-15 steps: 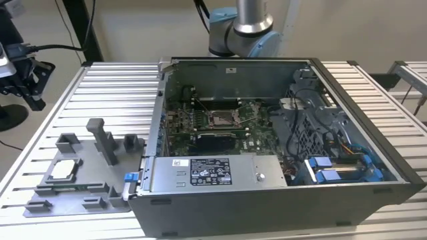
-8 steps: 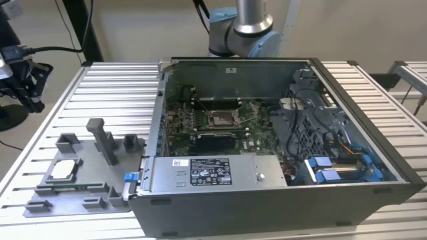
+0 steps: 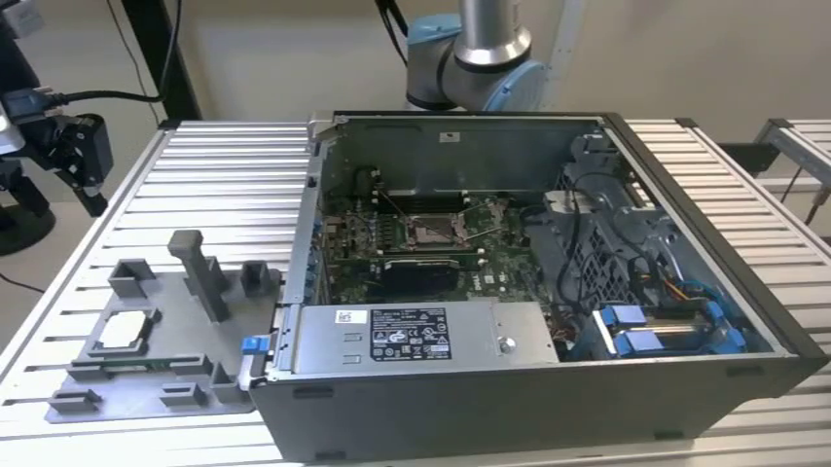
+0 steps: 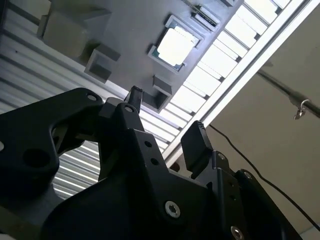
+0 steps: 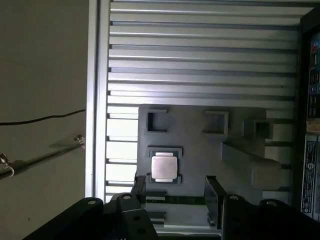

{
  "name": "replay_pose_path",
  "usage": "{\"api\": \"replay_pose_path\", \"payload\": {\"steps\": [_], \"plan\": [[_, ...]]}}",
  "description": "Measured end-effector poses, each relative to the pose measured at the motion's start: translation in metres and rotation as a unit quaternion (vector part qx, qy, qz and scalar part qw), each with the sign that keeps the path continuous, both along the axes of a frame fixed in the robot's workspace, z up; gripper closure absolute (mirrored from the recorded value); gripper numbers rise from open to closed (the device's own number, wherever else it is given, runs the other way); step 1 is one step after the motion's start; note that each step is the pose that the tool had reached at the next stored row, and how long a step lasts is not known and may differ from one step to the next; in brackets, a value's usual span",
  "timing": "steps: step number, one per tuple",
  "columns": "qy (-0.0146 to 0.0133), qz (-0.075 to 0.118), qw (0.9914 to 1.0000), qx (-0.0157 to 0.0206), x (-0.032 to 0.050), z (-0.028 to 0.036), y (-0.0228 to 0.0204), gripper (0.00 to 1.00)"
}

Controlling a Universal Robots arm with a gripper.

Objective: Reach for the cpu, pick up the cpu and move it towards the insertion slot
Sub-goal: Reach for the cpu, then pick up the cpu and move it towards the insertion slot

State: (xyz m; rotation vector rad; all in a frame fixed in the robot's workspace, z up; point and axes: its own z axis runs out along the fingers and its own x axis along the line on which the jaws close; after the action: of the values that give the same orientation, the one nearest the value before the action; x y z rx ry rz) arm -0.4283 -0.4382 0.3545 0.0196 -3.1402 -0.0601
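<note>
The cpu, a small silver square chip, lies flat in a recess of the grey fixture plate at the exterior view's left. Both wrist views show the cpu in its holder. The insertion slot, a shiny metal frame with a dark centre, sits on the green board inside the open computer case. My black gripper hangs above the table's left edge, not far from the chip. In both wrist views the gripper is open, with nothing between its fingers.
Grey blocks and a tall post stand on the fixture plate near the chip. The case wall rises right beside the plate. A long grey box with a white label lies in the case's front. The slatted table ends near the gripper.
</note>
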Motion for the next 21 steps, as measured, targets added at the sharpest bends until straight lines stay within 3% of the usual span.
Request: {"api": "replay_pose_path", "payload": {"steps": [4,5,12,21], "plan": [[0.0000,0.000,1.00000,0.0000,0.0000,0.0000,0.0000,1.00],[0.0000,0.000,1.00000,0.0000,0.0000,0.0000,0.0000,0.00],[0.0000,0.000,1.00000,0.0000,-0.0001,-0.0020,0.0000,0.00],[0.0000,0.000,1.00000,0.0001,-0.0037,-0.0177,-0.0003,0.00]]}}
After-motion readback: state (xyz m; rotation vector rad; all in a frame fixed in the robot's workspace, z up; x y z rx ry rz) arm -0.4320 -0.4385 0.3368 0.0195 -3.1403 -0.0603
